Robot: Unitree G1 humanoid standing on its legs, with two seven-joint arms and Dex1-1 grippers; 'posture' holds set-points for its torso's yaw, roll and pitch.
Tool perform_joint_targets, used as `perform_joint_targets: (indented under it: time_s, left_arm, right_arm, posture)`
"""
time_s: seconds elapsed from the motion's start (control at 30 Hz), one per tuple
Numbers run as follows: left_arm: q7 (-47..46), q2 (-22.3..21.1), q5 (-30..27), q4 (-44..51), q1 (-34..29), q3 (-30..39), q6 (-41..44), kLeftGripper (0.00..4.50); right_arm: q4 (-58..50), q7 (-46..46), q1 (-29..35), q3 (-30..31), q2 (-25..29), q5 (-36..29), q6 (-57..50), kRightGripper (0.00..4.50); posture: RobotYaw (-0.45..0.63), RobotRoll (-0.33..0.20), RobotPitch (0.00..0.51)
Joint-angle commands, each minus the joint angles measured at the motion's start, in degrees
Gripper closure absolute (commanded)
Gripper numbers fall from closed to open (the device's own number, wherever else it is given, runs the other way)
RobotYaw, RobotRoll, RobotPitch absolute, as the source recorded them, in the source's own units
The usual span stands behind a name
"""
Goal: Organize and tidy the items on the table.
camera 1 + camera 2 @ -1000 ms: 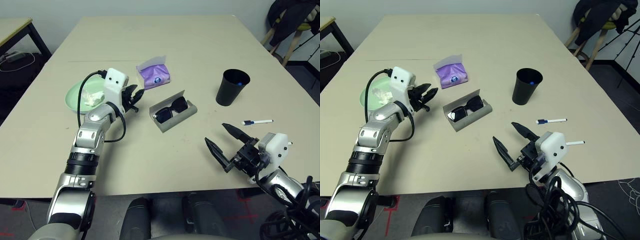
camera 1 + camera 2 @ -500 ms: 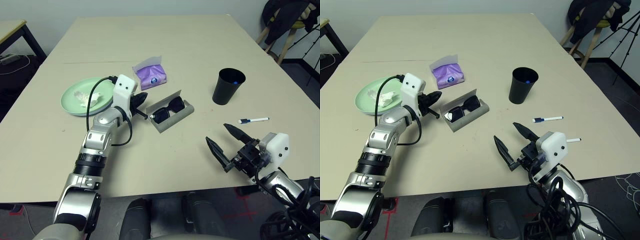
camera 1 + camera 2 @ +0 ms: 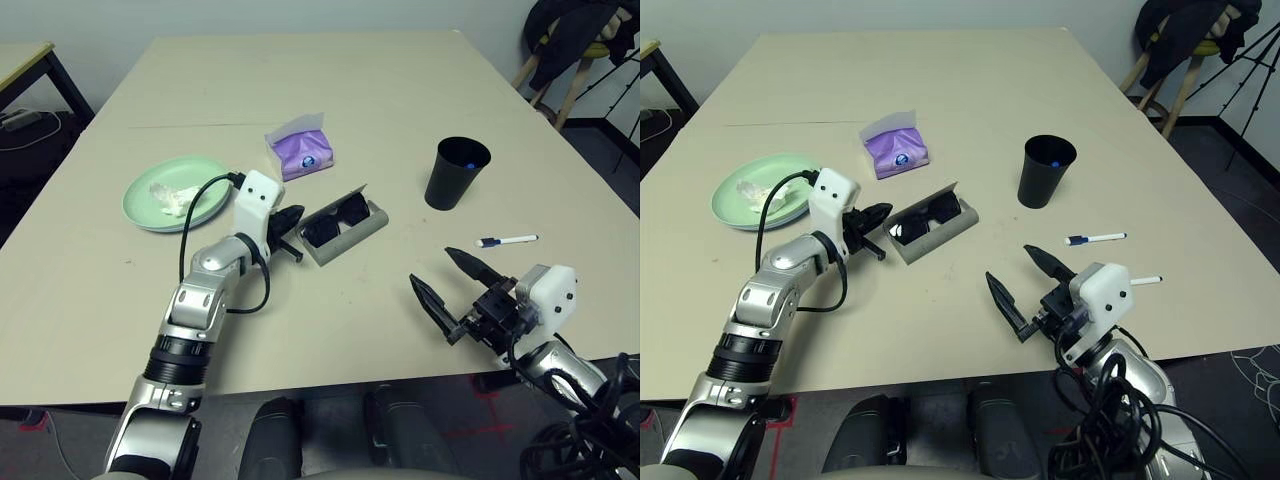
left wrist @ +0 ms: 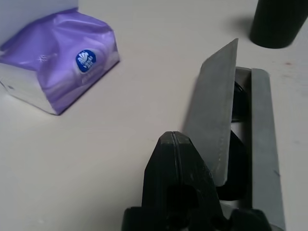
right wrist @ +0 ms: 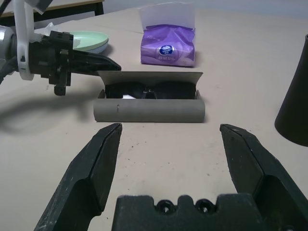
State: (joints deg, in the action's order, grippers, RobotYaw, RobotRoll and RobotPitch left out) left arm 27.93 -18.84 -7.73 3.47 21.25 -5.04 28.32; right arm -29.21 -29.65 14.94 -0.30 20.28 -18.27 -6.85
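On the desk (image 3: 400,330) the tidying looks partly done, as I judge it. The pale green plate (image 3: 150,205) sits on a light blue plate (image 3: 205,217), with a crumpled white tissue (image 3: 176,198) lying on top, so the plates seem stacked. The black cup (image 3: 455,175) stands upright, well apart from them, something blue visible inside; whether that belongs there I can't say. The purple tissue pack (image 3: 303,152) rests beyond the grey glasses case (image 3: 350,241), whose lid flap is raised, neither flat shut nor folded fully back. The black sunglasses (image 3: 322,230) lie inside it. A white marker pen (image 3: 510,240) lies loose near the cup. Closing the case and putting away the pen appear to remain.

The left tool (image 3: 288,221) is closed, holding nothing, its tips right by the case's flap at the end nearer the plates; whether they touch it I cannot tell. Pressing that flap over is the likely next move. The right tool (image 3: 430,272) is wide open and empty, on the robot's side of the cup and pen, apart from both.
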Motion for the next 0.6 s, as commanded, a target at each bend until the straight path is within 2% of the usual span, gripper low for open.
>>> perform_joint_targets:
  time_s: [0.03,0.6]
  left_arm:
    - [-0.36,0.74,-0.24,2.56,-2.36,-1.20,1.96,4.46]
    - [-1.96,3.42,0.13,5.69,-7.09,-3.44,4.38,4.46]
  right_arm:
    - [-0.03,-0.39,0.25,0.14,0.69,-0.22,-0.69,0.00]
    - [0.03,-1.23,-0.13,0.12,1.40,-0.50,-1.13,0.00]
  posture:
    - [-0.10,0.000,0.138]
    - [-0.10,0.000,0.144]
